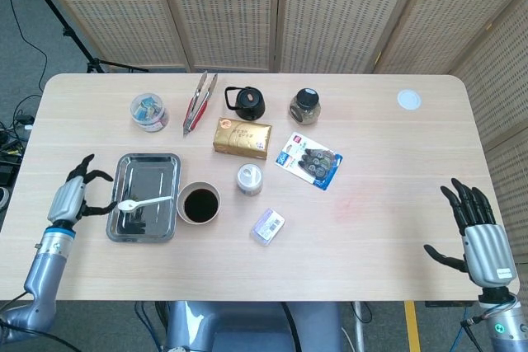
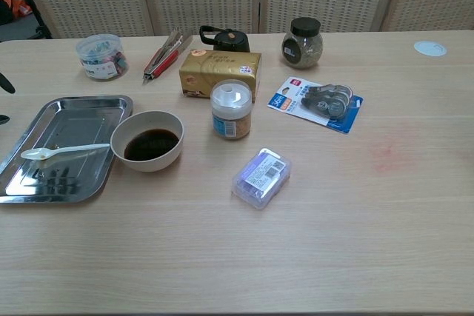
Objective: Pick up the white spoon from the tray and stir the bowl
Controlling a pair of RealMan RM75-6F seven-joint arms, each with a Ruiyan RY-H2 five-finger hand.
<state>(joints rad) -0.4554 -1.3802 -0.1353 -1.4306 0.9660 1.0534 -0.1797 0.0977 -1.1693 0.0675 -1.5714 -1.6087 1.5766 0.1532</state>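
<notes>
The white spoon (image 1: 144, 203) (image 2: 62, 152) lies across the steel tray (image 1: 150, 167) (image 2: 74, 107), its bowl end to the left and its handle reaching the tray's right rim. A white bowl (image 1: 199, 204) (image 2: 147, 140) of dark liquid stands just right of the tray. My left hand (image 1: 73, 194) hovers just left of the tray with its fingers spread, holding nothing; only its fingertips (image 2: 6, 83) show at the chest view's left edge. My right hand (image 1: 478, 235) hovers open at the table's front right corner, far from the tray.
Behind the tray are a clear tub of small items (image 1: 148, 112), red tongs (image 1: 198, 102), a black teapot (image 1: 247, 103), a gold box (image 1: 242, 138) and a dark jar (image 1: 304, 106). A small white-lidded jar (image 1: 250, 178), a blue blister pack (image 1: 309, 160) and a clear case (image 1: 268, 226) lie mid-table.
</notes>
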